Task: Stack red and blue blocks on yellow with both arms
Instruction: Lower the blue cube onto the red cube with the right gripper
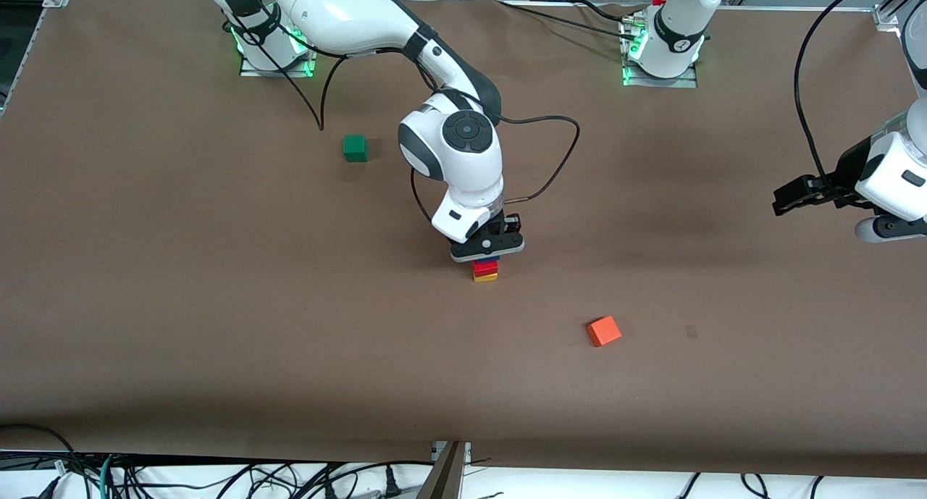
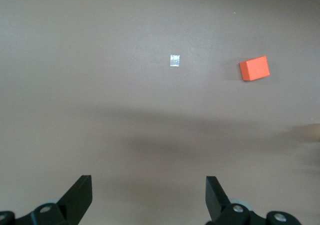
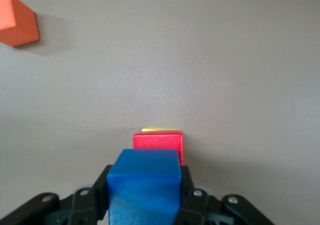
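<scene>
The red block (image 1: 486,266) sits on the yellow cube (image 1: 485,277) at mid-table. My right gripper (image 1: 491,253) is shut on the blue block (image 1: 493,258) and holds it directly over the red block; whether they touch does not show. In the right wrist view the blue block (image 3: 145,177) sits between the fingers of the right gripper (image 3: 145,197), with the red block (image 3: 157,141) and a sliver of the yellow cube (image 3: 159,130) below it. My left gripper (image 1: 786,198) waits, open and empty (image 2: 149,195), over bare table at the left arm's end.
An orange cube (image 1: 603,331) lies nearer the front camera than the stack, toward the left arm's end; it also shows in the left wrist view (image 2: 254,68) and the right wrist view (image 3: 17,20). A green cube (image 1: 355,148) lies near the right arm's base. Black cables trail from both arms.
</scene>
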